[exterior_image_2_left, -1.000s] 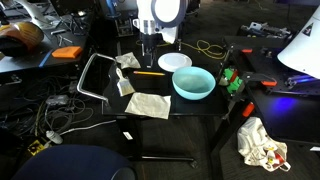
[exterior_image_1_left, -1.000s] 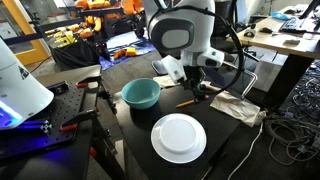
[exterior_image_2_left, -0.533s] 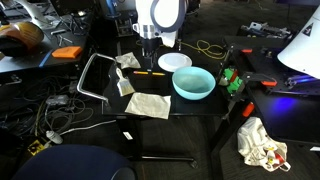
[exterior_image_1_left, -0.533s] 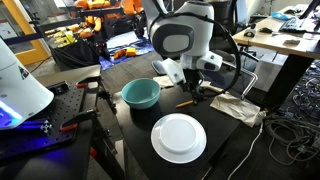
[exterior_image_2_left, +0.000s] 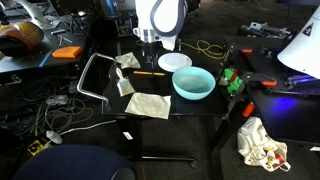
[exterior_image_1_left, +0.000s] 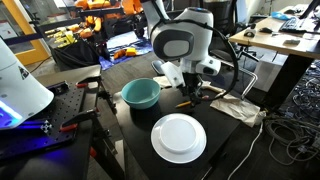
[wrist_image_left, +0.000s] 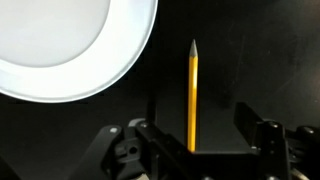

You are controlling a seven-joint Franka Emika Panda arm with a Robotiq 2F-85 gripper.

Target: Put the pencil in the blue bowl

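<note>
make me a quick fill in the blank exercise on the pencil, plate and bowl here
1. In the wrist view the pincer is ____, with one finger on each side of the pencil.
2. The plate lying near the pencil is ____ in colour.
3. The bowl, which has no pencil in it yet, is ____ in colour.

Missing words: open; white; blue

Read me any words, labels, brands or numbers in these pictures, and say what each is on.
None can be read.
The pencil, plate and bowl show no print.
Anything on the background clutter is too small and blurred to read.
</note>
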